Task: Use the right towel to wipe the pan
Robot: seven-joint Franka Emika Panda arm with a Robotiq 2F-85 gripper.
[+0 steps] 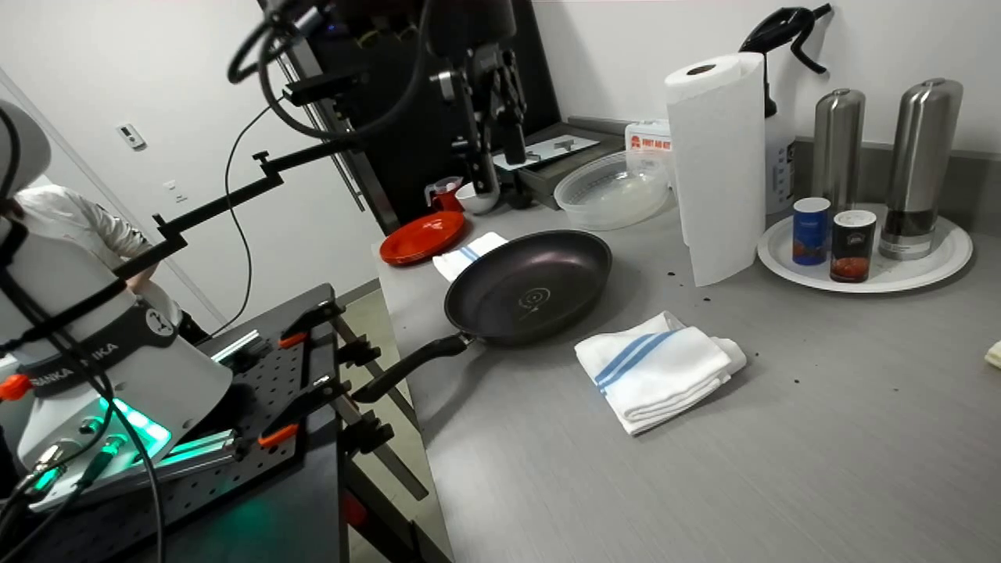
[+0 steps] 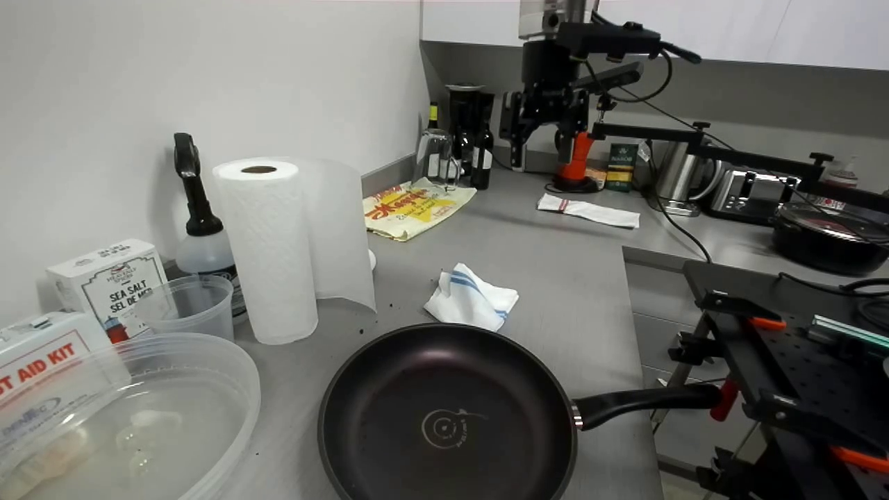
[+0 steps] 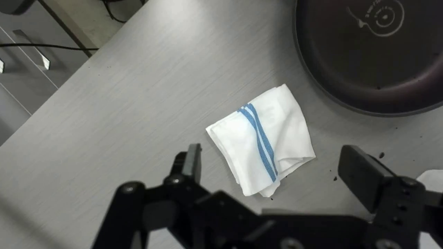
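The right towel (image 1: 661, 371) is a folded white cloth with light blue stripes, lying flat on the grey counter beside the pan. It also shows in an exterior view (image 2: 462, 298) and in the wrist view (image 3: 254, 138). The pan (image 1: 532, 285) is dark grey and stands upright, its black handle reaching past the counter edge. It also shows in an exterior view (image 2: 444, 410) and partly in the wrist view (image 3: 373, 62). My gripper (image 1: 503, 173) is open and empty, high above the counter. In the wrist view its fingers (image 3: 271, 155) frame the towel's lower part without touching it.
A second blue-striped towel (image 1: 473, 252) lies behind the pan by red plates (image 1: 422, 237). A paper-towel roll (image 1: 719, 156), a clear plastic bowl (image 1: 614, 195) and a white tray (image 1: 946, 270) with canisters stand near the wall. A red-striped cloth (image 2: 594, 212) lies farther off.
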